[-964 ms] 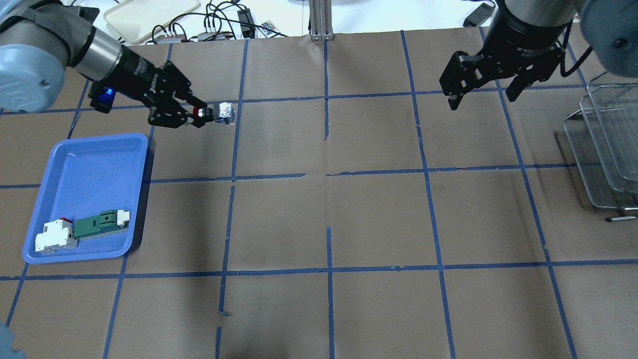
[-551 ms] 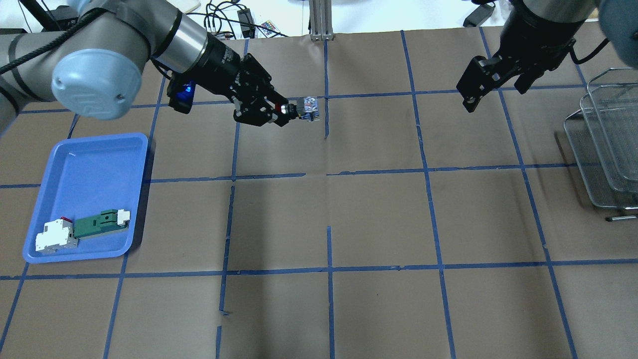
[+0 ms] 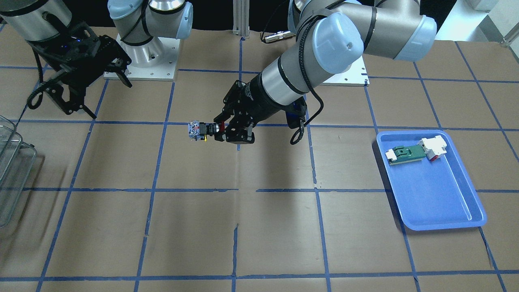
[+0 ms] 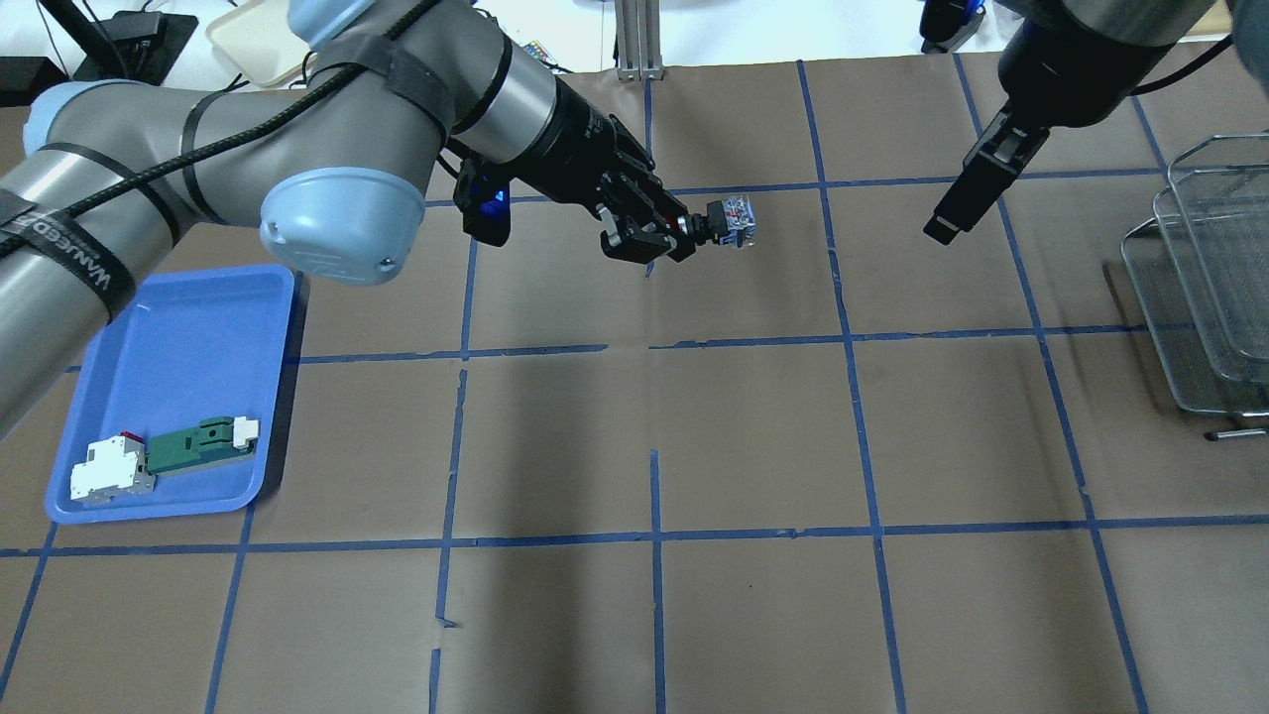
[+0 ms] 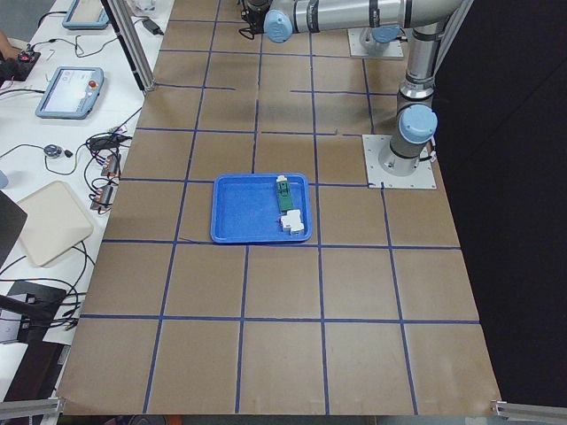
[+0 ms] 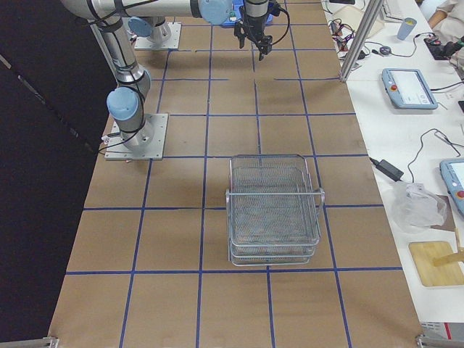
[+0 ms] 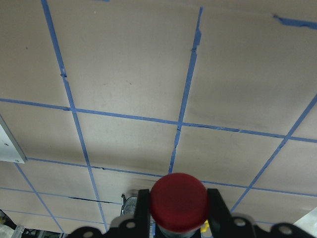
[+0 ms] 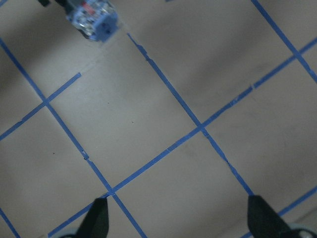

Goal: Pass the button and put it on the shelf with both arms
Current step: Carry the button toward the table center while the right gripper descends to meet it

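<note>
My left gripper (image 4: pixel 687 232) is shut on the button (image 4: pixel 730 220) and holds it level above the table, just right of the centre line. The red cap sits between the fingers and the blue-white contact block points toward my right arm. The front-facing view shows the button (image 3: pixel 198 131) and this gripper (image 3: pixel 219 129); the left wrist view shows the red cap (image 7: pixel 178 202). My right gripper (image 4: pixel 954 204) is open and empty, apart from the button to its left. In its wrist view the button (image 8: pixel 92 18) is at the top left. The wire shelf (image 4: pixel 1205 297) stands at the right edge.
A blue tray (image 4: pixel 188 337) on the left holds a green-and-white part (image 4: pixel 198 446) and a white-and-red block (image 4: pixel 109 471). The brown table has blue tape grid lines. A metal post (image 4: pixel 634 40) stands at the far edge.
My left arm has swept to the right with the button, from near the tray to past the centre line. My right gripper has turned in place, staying open.
</note>
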### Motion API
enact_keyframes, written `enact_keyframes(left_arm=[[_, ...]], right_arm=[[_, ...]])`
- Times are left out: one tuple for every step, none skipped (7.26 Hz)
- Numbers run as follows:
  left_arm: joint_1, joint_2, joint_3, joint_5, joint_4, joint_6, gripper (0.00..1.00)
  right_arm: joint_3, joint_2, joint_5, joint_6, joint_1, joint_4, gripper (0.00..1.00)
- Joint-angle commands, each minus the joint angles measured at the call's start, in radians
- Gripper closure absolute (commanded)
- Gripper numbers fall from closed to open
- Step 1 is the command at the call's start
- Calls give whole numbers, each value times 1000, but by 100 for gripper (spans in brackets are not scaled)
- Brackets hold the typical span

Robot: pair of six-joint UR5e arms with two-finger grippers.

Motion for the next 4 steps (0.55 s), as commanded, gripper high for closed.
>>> enact_keyframes(left_arm=[[-61,1,12,27,28,-86,100],[-73,-1,13,27,74,-124,100],[-84,-1,6,27,92,-138,100],[-93,1,9,27,94,-141,100]], right_arm=[[29,-12,46,-336,4,-1,0],[29,-3,102,-473,7,-10,0],[29,-3,124,-570,10,-16,0],[29,-4,144,-577,24,-24,0]])
